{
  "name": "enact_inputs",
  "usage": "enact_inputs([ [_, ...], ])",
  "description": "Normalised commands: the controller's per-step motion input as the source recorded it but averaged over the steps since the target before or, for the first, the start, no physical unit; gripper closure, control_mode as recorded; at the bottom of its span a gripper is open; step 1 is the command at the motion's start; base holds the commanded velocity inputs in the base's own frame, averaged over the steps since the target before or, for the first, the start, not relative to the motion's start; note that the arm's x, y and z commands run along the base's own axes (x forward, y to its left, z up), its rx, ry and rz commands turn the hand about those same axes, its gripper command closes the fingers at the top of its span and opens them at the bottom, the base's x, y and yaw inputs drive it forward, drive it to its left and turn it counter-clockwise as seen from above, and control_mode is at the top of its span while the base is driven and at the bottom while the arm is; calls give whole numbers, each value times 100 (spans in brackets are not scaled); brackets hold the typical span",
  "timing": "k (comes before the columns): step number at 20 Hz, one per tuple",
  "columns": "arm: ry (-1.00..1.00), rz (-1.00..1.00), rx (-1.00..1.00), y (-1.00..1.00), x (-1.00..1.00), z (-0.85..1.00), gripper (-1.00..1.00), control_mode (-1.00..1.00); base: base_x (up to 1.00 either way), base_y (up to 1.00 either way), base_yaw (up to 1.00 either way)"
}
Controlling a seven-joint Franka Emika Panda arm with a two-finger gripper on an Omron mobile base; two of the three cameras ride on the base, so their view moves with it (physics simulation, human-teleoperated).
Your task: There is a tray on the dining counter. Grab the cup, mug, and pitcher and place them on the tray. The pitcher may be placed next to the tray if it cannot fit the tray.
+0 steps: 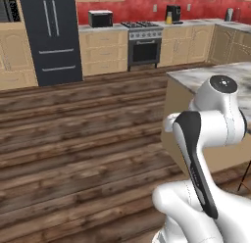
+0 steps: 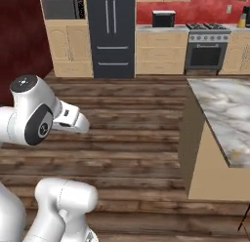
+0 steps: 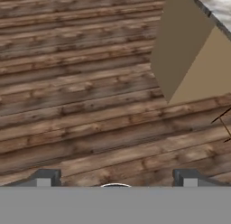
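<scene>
Wooden plank flooring (image 1: 73, 134) stretches across the kitchen to a far wall of tan cabinets (image 1: 103, 51) under red tiling, with a dark refrigerator (image 1: 50, 36), a stove with an oven (image 1: 144, 43), a toaster (image 1: 100, 18) and a coffee machine (image 1: 172, 14) on the worktops. Closest to the robot stands the dining counter (image 2: 224, 116), its grey-white marble top with brown veining resting on a tan base; it sits at the right of both base views, and its near corner rises in the upper right of the hand view. The stretch of its top that is in sight is bare marble. Beside it, the white arm (image 1: 211, 119) is folded up over the floor. The gripper (image 3: 116, 179) points down at the planks just off the counter's corner, its two dark fingertips (image 3: 45, 178) spread wide apart and grasping nothing. A thin dark stool leg (image 2: 244, 219) shows at the counter's near end.
</scene>
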Motion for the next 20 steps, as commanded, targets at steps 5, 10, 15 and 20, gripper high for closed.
enact_inputs([
  [5,0,0,0,0,0,0,-100,100,44,100,-11],
  [10,0,0,0,0,0,0,-100,100,52,100,-9],
  [15,0,0,0,0,0,0,-100,100,79,100,-10],
  [20,0,0,0,0,0,0,-100,100,95,91,-10],
])
